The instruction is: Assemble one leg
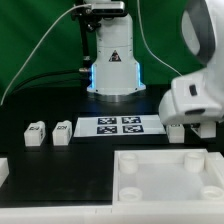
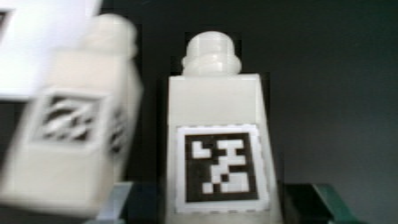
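Observation:
In the wrist view a white leg (image 2: 217,140) with a black-and-white tag and a rounded peg on its far end lies between my fingers. A second tagged leg (image 2: 80,120) lies close beside it, blurred. My gripper (image 2: 228,200) is closed on the middle leg, with a fingertip on either side. In the exterior view my gripper (image 1: 177,128) is down at the table on the right, hiding part of those legs. Two more tagged legs (image 1: 35,133) (image 1: 62,131) stand on the exterior view's left.
The large white tray-like part (image 1: 200,170) with round corner holes lies at the front right, just before my gripper. The marker board (image 1: 118,126) lies in the middle, in front of the robot base (image 1: 112,60). A white part (image 1: 3,170) shows at the left edge.

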You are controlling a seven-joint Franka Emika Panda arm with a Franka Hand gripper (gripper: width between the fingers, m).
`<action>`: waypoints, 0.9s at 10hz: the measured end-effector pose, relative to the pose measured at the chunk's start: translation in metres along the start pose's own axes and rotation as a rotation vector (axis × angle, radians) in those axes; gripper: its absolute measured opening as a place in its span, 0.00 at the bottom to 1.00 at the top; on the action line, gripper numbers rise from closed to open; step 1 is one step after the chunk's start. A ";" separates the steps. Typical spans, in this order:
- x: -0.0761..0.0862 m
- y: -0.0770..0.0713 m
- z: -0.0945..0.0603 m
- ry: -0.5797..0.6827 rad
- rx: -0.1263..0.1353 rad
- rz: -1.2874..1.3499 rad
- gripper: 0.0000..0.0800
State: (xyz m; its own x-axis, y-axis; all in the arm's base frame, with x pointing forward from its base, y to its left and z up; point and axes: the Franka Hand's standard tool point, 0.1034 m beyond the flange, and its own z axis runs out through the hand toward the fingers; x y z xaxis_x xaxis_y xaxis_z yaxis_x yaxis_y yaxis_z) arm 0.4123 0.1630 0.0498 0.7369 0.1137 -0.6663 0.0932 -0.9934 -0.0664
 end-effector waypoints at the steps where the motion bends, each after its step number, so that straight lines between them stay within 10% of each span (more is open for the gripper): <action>1: -0.003 0.009 -0.020 0.016 0.006 -0.031 0.36; 4: -0.012 0.026 -0.104 0.362 0.005 -0.065 0.37; 8: -0.006 0.033 -0.103 0.731 -0.009 -0.064 0.37; 9: 0.004 0.047 -0.130 0.833 -0.039 -0.129 0.37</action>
State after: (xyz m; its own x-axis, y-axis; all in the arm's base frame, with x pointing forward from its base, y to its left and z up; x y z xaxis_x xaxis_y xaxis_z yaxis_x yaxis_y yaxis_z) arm 0.5065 0.1185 0.1405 0.9704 0.2142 0.1114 0.2226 -0.9725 -0.0684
